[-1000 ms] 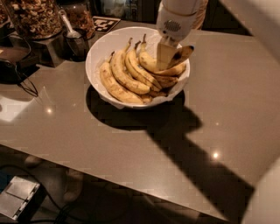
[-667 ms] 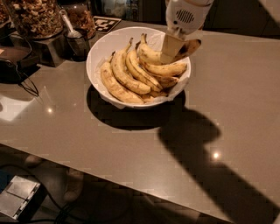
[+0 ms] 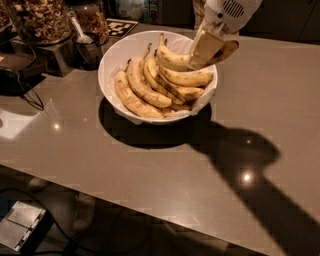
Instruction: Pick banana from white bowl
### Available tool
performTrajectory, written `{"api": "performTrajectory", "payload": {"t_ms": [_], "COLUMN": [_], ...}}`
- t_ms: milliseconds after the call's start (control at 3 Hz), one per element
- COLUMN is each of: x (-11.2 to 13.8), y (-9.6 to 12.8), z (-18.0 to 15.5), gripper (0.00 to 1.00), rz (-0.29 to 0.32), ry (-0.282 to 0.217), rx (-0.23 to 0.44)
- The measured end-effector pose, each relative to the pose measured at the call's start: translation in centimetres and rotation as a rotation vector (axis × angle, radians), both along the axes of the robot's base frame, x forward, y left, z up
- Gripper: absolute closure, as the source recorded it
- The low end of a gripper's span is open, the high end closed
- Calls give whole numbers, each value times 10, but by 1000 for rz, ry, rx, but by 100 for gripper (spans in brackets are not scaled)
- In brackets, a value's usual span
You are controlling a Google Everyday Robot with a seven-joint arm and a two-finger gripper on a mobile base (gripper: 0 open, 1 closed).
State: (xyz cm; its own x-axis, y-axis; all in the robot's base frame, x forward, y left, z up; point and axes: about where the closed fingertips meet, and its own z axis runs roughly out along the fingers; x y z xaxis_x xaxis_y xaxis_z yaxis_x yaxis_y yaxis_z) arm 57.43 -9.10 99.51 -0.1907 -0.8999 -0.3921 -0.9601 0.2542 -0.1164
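The white bowl point(image 3: 114, 56) stands on the grey counter and holds several ripe yellow bananas point(image 3: 141, 86). My gripper point(image 3: 207, 50) comes down from the top over the bowl's far right rim, its tan fingers point(image 3: 206, 47) shut on the banana point(image 3: 173, 59). That banana is lifted above the others. Its stem points up and to the left, and its dark brown blunt tip sticks out to the right of the fingers. The white arm housing point(image 3: 227, 11) is above it.
Glass jars of nuts point(image 3: 39, 20) stand at the back left, with a metal cup holding a spoon point(image 3: 88, 47) and a black-and-white tag point(image 3: 122, 26). A dark device with a cable point(image 3: 17, 75) lies at the left. The counter's front edge runs diagonally, with a box point(image 3: 22, 226) on the floor.
My gripper has risen and shifted right out of the pile, taking the banana with it. The banana now hangs above the others near the bowl's right rim.
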Motion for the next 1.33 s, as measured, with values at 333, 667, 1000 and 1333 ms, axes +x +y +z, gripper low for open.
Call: {"api": "performTrajectory", "payload": {"t_ms": [333,667,1000,1333], "x": [-19,-34,-49,-78], "y": [-8,-20,-36,-55], "z": [0,-1,0,-8], "gripper": [100,100,100,100], "rz": [71,77,53,-5], "ry": [54,88,101,144], "rx": [59,95,111,134]}}
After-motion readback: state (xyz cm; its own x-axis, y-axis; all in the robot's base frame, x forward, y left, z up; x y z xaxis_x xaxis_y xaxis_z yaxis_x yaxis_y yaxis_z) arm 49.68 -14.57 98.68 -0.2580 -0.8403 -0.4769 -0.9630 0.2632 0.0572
